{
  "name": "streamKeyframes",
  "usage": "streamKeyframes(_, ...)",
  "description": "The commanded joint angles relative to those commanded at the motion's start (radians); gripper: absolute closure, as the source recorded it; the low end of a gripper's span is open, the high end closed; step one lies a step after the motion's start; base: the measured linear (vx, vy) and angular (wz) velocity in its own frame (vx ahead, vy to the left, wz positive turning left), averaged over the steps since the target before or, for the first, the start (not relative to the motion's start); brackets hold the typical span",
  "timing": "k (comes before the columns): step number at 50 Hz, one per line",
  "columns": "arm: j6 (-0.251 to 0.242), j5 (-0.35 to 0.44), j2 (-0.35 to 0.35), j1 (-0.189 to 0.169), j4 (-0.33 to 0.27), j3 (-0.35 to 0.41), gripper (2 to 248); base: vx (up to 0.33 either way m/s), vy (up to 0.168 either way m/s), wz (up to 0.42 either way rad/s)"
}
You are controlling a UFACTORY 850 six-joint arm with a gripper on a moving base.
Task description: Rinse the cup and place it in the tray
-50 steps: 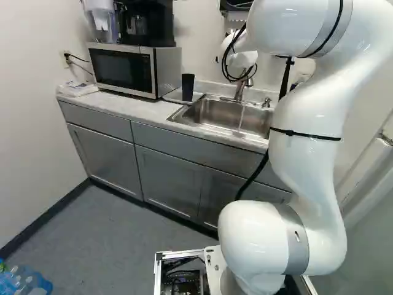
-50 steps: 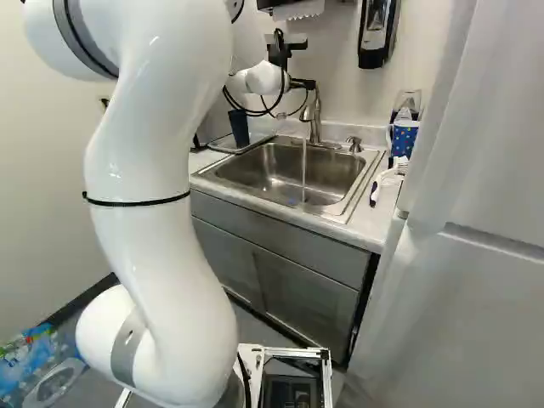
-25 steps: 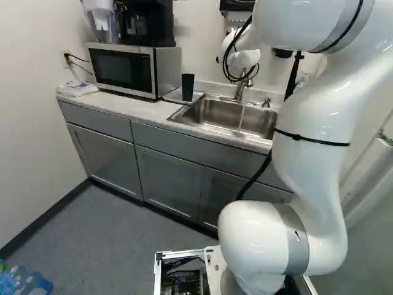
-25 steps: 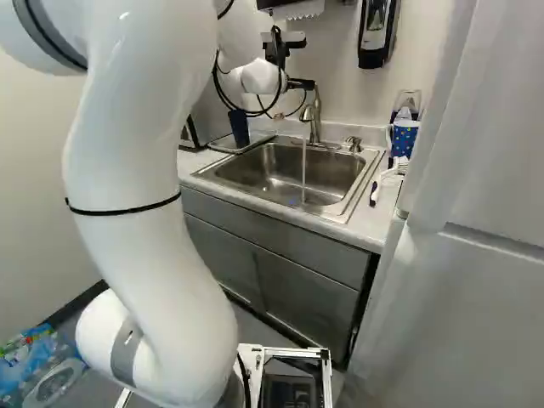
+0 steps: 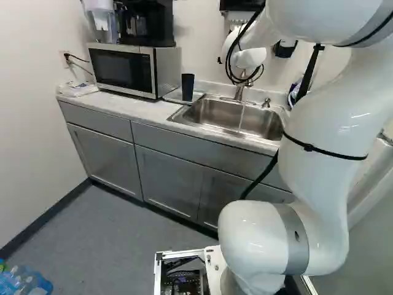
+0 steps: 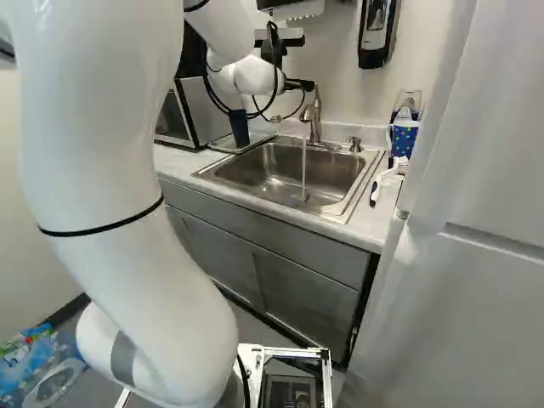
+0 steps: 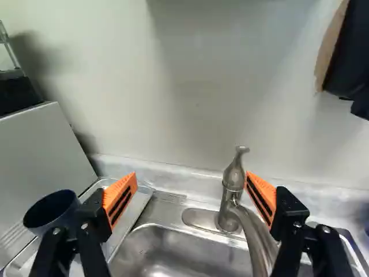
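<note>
**Dark cup [image 5: 188,87] upright in tray [image 6: 223,145]; gripper [image 6: 294,101] spread near faucet [image 6: 314,121]**

At the left of the left base view sits a boxy microwave [image 5: 120,69] with a glossy dark door. Next comes the smooth, tapered cup, standing in the shallow, rimmed tray beside the brushed-steel sink [image 5: 206,117] with rounded corners. A thin stream of water [image 6: 304,166] falls from the curved metal faucet. The gripper's ribbed orange pads [image 7: 121,199] stand wide apart, holding nothing. Farther right in the right base view is a dotted blue mug [image 6: 405,138].
</note>
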Motion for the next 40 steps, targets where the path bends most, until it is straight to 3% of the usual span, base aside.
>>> streamKeyframes(23, 0.0, -0.005, 0.108, -0.037, 0.0, 0.113, 3, 0.0, 0.0, 0.0)
streamKeyframes(40, 0.0, -0.054, 0.189, -0.067, 0.0, 0.192, 3, 0.0, 0.0, 0.0)
